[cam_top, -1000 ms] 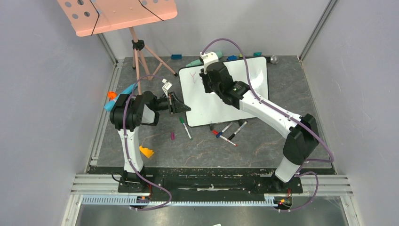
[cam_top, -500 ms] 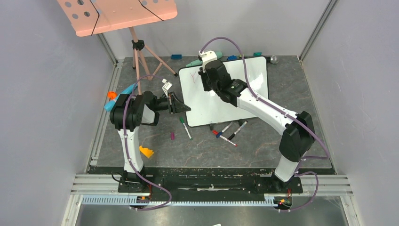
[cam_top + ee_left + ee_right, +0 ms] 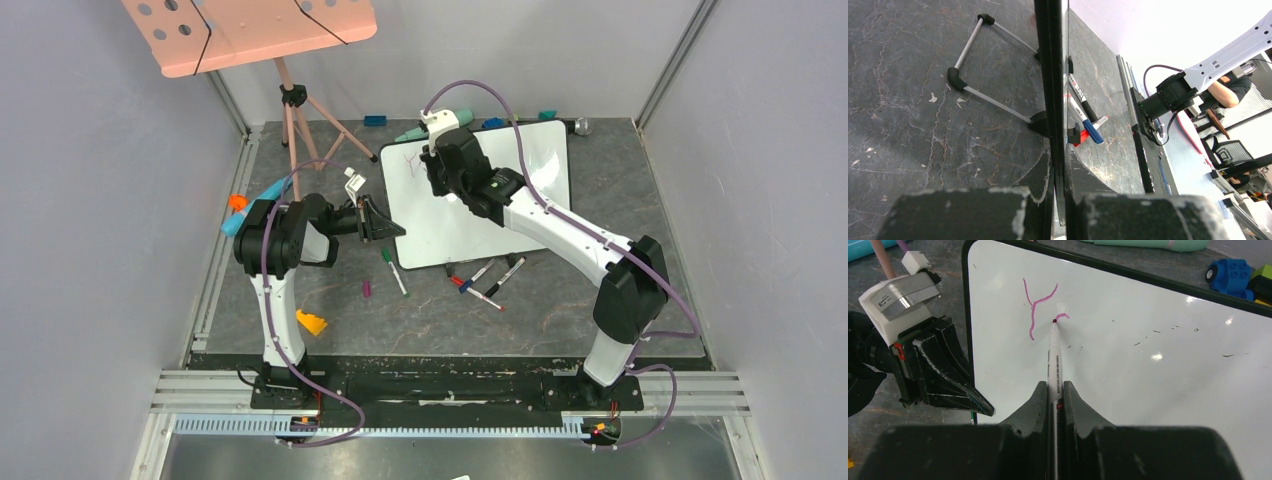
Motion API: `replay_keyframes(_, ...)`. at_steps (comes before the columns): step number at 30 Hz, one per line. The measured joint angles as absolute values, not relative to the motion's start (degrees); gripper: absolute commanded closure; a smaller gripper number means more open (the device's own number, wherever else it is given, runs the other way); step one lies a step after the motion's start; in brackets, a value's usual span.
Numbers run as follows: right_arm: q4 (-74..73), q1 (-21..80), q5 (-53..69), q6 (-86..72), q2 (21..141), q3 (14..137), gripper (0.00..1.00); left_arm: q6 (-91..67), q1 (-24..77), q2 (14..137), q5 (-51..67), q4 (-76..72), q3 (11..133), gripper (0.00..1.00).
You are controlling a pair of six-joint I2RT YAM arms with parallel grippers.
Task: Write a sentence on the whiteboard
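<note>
White whiteboard [image 3: 470, 230] under right pincer [image 3: 1053, 390] tight around marker [image 3: 1053, 357], edge within closed left pincer [image 3: 1059, 161].

**Both your grippers are clamped tight**

Your left arm [image 3: 285, 240] sits folded low on the left, its forearm pointing right. The left gripper [image 3: 392, 231] is pinched on the near-left edge of the whiteboard [image 3: 440, 230]. Your right arm [image 3: 570, 235] stretches far and left from its base with the wrist tipped down. The right gripper [image 3: 1053, 389] is closed around a marker [image 3: 1053, 355].
</note>
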State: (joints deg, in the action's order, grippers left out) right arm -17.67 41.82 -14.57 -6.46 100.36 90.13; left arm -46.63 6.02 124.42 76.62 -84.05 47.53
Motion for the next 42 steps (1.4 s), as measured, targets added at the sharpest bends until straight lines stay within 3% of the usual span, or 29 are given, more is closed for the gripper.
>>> replay_keyframes(42, -21.8, 42.0, -19.8, -4.8, 100.5, 91.7, 1.0, -46.6, 6.0, 124.4, 76.4, -83.9, 47.5, 0.98)
